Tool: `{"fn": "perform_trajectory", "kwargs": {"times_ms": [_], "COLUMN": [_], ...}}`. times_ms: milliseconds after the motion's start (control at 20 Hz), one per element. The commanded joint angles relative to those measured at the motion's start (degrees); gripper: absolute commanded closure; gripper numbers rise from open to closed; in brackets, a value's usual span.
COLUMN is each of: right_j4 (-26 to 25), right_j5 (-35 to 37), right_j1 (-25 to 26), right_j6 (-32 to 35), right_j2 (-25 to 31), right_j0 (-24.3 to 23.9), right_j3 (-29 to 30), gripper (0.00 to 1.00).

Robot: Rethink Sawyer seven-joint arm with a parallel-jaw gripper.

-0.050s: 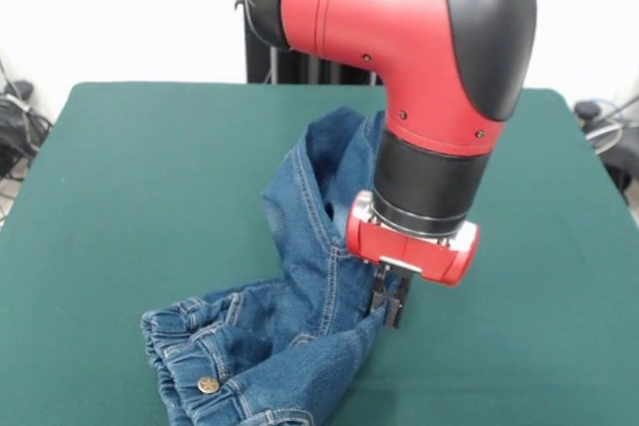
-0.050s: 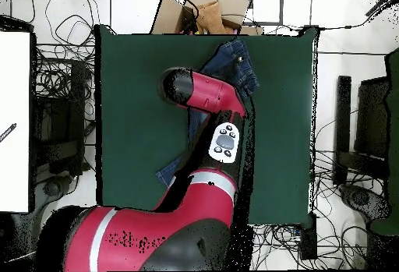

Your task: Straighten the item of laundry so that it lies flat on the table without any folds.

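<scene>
While the red and black arm [image 1: 419,67] reaches down over the green table [image 1: 120,177], its gripper [image 1: 390,298] hangs at the edge of the jeans [image 1: 300,276], its dark fingers pressed together on a fold of denim beside one trouser leg, so the jaws look clenched on the cloth, though the fabric between them is hard to make out. From the front, the jeans lie toward the near middle of the table, far from flat: the gathered waistband [image 1: 185,346] sits bunched at the near edge with the brass button [image 1: 208,384] facing up, and the rest of the garment rises from there in a twisted ridge toward the arm's wrist, where a trouser leg [image 1: 334,147] stands up in a loose open fold just behind the gripper's red housing [image 1: 411,243]. Pale faded patches show on the raised cloth, and tan stitching runs along the seams. From overhead, most of the garment is hidden under the arm; one blue part [image 2: 234,62] shows near the table's top edge and another small piece [image 2: 173,171] peeks out lower down beside the arm. Cables [image 2: 54,82] lie tangled on the floor around the table, and a cardboard box [image 2: 204,12] sits beyond its top edge.
</scene>
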Motion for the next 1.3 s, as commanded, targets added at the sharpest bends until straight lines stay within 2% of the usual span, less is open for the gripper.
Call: {"fn": "perform_trajectory", "kwargs": {"times_ms": [50, 400, 1100, 1300], "right_j4": [2.63, 3.60, 9.75, 10.81], "right_j5": [-2.65, -0.92, 5.28, 5.91], "right_j1": [-0.56, 0.17, 7.14, 7.80], "right_j6": [14.96, 16.44, 23.52, 24.51], "right_j2": [3.19, 2.37, -4.63, -5.27], "right_j0": [-0.57, 0.45, 8.97, 10.50], "right_j3": [5.36, 4.44, -6.82, -7.91], "gripper": [1.00, 1.00, 1.00, 1.00]}}
